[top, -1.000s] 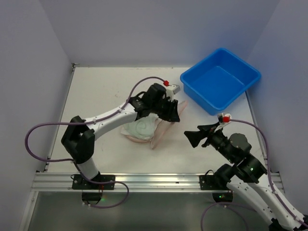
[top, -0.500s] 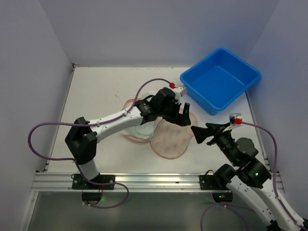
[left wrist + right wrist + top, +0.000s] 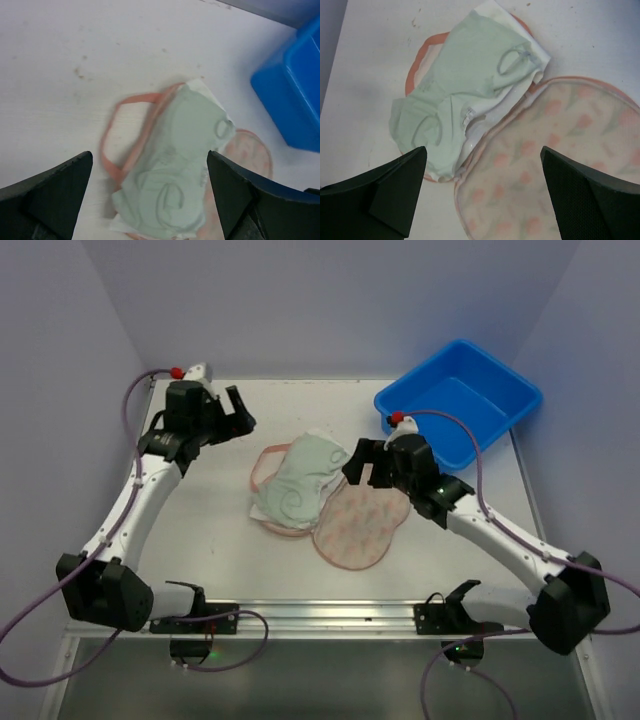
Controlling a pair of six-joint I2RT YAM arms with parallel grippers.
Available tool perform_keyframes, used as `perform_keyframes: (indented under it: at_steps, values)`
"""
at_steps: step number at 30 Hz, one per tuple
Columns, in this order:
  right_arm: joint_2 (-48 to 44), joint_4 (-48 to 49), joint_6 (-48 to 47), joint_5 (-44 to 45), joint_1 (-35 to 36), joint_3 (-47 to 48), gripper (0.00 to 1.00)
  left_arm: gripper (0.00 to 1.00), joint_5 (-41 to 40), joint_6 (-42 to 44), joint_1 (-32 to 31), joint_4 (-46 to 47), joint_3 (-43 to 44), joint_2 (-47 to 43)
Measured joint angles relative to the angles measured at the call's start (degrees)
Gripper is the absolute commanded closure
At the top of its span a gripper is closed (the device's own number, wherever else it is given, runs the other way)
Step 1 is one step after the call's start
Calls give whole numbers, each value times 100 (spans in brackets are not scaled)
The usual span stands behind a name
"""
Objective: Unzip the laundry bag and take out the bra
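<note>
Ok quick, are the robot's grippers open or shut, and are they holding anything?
Left gripper: open, holding nothing.
Right gripper: open, holding nothing.

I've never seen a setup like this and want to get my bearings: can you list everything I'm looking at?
laundry bag: one, cream with pink print and pink trim, mid-table, lying open, lid flipped to the right
bra: one, pale mint green, lying in the bag's open left half
tub: one, blue, back right corner
table: one, white, under everything
left tool: one, black, open, back left
right tool: one, black, open, by the bag's right side
</note>
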Motion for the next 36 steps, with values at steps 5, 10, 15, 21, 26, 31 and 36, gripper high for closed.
perform_keyframes:
  at_steps: [5,10,15,21,26,31,36]
  values:
    - [1598,363,-79,-282,-330,953,14,0,-614,289,776,98,-1051,-1202]
    - [3010,463,-372,-627,-479,1978,20,0,-1025,525,807,240,-2131,-1987]
    - [4107,428,-887,-922,-474,2852,20,0,-1263,695,820,304,-2317,-2046]
    - [5062,221,-1228,-1259,-450,3536,19,0,-1276,772,844,409,-2323,-2107]
    - [5455,66,-1320,-1320,-313,3534,20,0,-1202,772,944,455,-2323,-2107]
    - [5458,-234,-1344,-1126,22,3626,24,0,-1108,772,988,485,-2334,-2107]
    - [5355,-372,-1287,-857,444,3475,29,0,-1016,772,1019,535,-2369,-2107]
